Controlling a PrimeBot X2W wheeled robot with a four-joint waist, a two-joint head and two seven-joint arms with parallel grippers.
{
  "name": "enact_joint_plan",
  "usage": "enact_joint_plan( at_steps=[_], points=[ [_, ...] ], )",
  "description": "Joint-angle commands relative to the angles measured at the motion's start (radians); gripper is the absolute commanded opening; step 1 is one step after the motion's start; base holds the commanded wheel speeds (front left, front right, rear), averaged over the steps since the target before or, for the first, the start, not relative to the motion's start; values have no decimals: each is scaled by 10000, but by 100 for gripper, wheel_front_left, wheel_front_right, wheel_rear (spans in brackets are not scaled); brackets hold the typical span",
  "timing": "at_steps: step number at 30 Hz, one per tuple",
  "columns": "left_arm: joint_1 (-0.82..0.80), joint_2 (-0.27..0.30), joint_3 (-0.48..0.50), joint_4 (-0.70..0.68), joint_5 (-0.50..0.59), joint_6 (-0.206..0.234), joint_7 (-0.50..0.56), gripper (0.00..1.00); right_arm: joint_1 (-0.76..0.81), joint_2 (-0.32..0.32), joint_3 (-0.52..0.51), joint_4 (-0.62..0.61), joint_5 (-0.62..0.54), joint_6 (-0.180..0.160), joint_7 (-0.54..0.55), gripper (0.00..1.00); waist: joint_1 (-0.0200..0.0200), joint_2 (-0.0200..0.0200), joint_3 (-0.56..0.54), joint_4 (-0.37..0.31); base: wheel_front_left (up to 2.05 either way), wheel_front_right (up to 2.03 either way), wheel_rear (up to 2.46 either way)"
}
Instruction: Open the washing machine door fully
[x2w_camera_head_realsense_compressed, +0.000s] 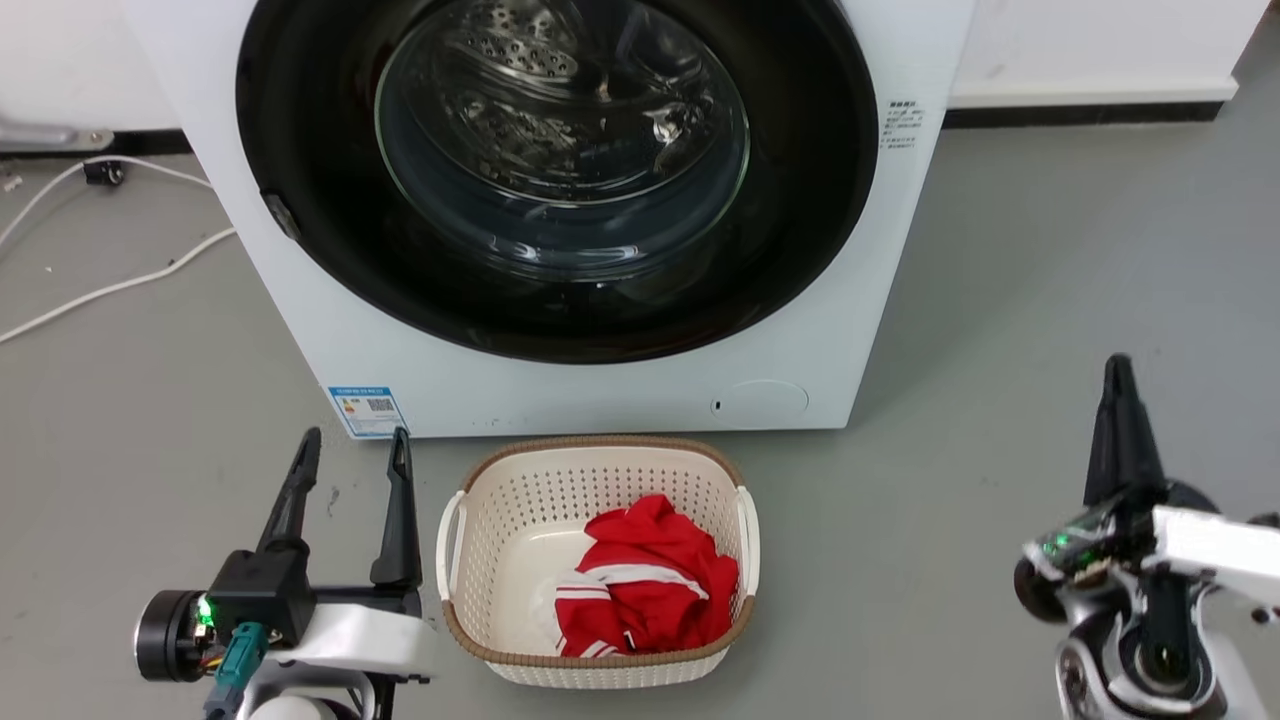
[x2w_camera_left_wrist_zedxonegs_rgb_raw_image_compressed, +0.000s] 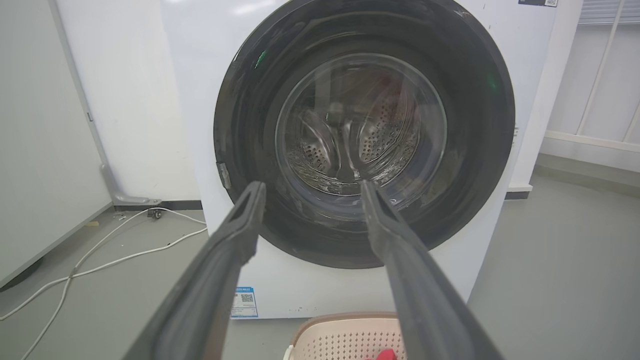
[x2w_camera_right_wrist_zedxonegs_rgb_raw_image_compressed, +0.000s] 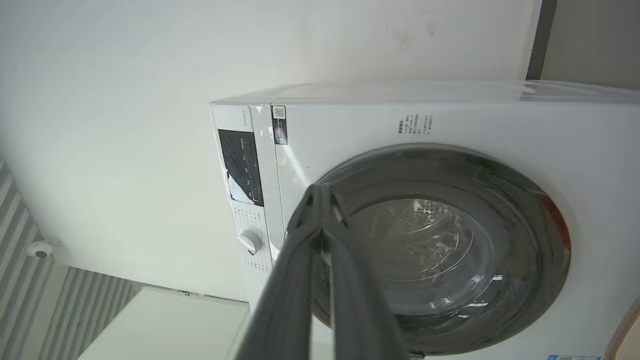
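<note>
Left tool (x2w_camera_head_realsense_compressed: 355, 435): fingers apart, nothing between them. Right tool (x2w_camera_head_realsense_compressed: 1117, 372): fingers pressed together, empty. Washing machine door (x2w_camera_head_realsense_compressed: 560, 170) sits closed, flush on the washing machine (x2w_camera_head_realsense_compressed: 560, 395). It is straight ahead of the left tool and well clear of its tips, and ahead and to the left of the right tool. Basket (x2w_camera_head_realsense_compressed: 600, 447) holding red garment (x2w_camera_head_realsense_compressed: 645, 585) stands on the floor (x2w_camera_head_realsense_compressed: 1000, 300) just right of the left tool, not touching it.
</note>
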Motion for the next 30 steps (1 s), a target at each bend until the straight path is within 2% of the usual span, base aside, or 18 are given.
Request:
enact_joint_plan(
  at_steps=[1,7,10,16,19,25,30],
  points=[
    [-196,-8,30,-74,-2,-19,-47,100,-424,-12,-85,26,400,1,-8,0,0,0,221,10,0,0,0],
    [-648,16,192,-363,-100,-135,-36,100,-2268,-471,-390,904,693,1,264,0,0,0,1067,45,0,0,0],
    [-911,51,293,-521,-134,-203,-35,100,-3499,-1002,-256,1549,585,1,577,0,0,0,1541,87,0,0,0],
    [-1474,122,396,-771,-184,-367,-35,100,-6359,-2128,671,3170,114,1,1802,0,0,0,2439,218,0,0,0],
    [-1750,133,421,-852,-208,-432,-35,100,-7900,-2464,1267,4098,-129,2,2641,0,0,0,2840,261,0,0,0],
    [-2139,155,479,-979,-262,-527,-36,100,-10783,-2490,2348,6596,-637,2,4252,0,0,0,3484,319,0,0,0],
    [-2368,182,517,-1095,-257,-567,-36,100,-12649,-2276,2997,8716,-1322,1,4953,0,0,0,3909,396,0,0,0]
  ],
)
